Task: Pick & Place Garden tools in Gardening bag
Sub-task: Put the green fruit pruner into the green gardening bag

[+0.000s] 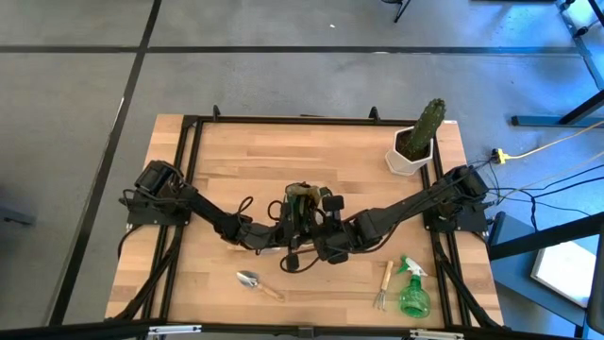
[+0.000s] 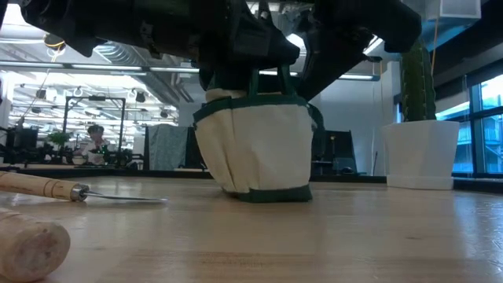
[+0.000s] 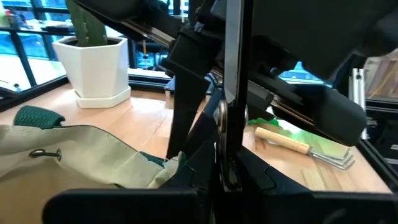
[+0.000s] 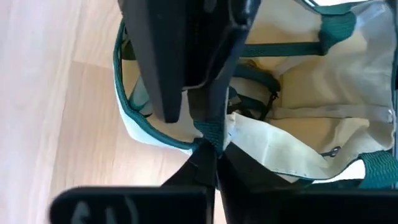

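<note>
The beige gardening bag with green trim (image 1: pixel 302 201) stands upright on its bottom (image 2: pixel 267 192) at the table's middle. My left gripper (image 3: pixel 219 177) reaches in from the left and is shut on the handle above the bag's near rim. Slanting down from the right, my right gripper (image 4: pixel 211 163) is shut on that rim, tip to tip with the left one. Three garden tools lie near the table's front edge: a trowel (image 1: pixel 257 282), a hand fork (image 1: pixel 382 285) and a green spray bottle (image 1: pixel 411 291). My left gripper pinches the green handle on the bag's near side between its two fingers. It comes in nearly level from the table's left. The right gripper's fingers stand in front of the exact spot. My right gripper pinches the green band (image 4: pixel 210 134) at the bag's near rim between its two fingertips. The fingers slant down from the table's right. The rim is drawn up to a peak at the fingers, and the bag's mouth gapes beyond them.
A cactus in a white hexagonal pot (image 1: pixel 415 142) stands at the far right corner. A black frame (image 1: pixel 189 142) runs along the table's edges. Bare wood lies left of and behind the bag.
</note>
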### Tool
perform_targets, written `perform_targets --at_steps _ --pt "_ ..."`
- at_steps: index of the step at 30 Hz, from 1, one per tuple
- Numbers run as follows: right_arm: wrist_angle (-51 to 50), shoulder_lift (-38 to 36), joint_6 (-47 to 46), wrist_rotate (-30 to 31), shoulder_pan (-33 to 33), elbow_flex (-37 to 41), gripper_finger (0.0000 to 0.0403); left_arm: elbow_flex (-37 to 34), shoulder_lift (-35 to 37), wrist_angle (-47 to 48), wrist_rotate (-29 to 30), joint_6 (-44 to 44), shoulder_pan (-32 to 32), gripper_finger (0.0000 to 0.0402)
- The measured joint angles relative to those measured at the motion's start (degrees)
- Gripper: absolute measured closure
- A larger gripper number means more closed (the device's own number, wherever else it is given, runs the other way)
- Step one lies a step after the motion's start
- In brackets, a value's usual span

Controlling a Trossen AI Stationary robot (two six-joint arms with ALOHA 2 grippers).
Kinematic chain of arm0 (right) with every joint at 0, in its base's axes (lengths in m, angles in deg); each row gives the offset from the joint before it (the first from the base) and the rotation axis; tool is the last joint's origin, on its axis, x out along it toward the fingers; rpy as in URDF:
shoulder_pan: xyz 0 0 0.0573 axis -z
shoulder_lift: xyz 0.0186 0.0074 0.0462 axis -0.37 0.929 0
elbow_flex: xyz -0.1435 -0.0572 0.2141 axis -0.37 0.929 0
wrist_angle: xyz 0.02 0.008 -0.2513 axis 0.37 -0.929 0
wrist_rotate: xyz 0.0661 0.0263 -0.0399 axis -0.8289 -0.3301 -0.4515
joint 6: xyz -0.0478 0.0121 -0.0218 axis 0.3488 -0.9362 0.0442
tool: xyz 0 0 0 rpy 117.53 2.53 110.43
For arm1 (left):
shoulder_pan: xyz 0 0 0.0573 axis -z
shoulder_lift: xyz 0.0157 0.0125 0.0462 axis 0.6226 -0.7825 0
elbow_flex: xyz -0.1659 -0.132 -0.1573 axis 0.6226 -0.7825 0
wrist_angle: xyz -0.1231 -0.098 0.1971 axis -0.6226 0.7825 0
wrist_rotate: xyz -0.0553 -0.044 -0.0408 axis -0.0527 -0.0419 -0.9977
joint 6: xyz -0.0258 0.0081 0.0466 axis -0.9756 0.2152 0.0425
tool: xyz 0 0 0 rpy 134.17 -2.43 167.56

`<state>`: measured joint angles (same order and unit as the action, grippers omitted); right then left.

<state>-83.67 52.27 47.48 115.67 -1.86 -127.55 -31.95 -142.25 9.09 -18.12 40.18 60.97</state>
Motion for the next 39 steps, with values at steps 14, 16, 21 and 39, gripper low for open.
perform_targets --at_steps 14,16,21,39 --pt "-0.22 0.00 -1.43 3.35 0.00 0.04 0.0401 0.02 -0.69 -0.34 7.07 1.25 1.55 0.0378" --pt "-0.25 0.00 -1.44 3.39 0.00 0.04 0.0402 0.02 -0.73 -0.34 6.94 0.78 1.51 0.0378" --pt "-0.21 0.00 -1.42 3.41 0.00 0.04 0.0402 0.02 -1.52 -0.52 6.98 0.57 1.51 0.0378" --pt "-0.87 -0.02 -1.81 3.47 0.00 0.04 0.0403 0.06 -7.85 -9.30 3.33 0.58 0.26 0.0378"
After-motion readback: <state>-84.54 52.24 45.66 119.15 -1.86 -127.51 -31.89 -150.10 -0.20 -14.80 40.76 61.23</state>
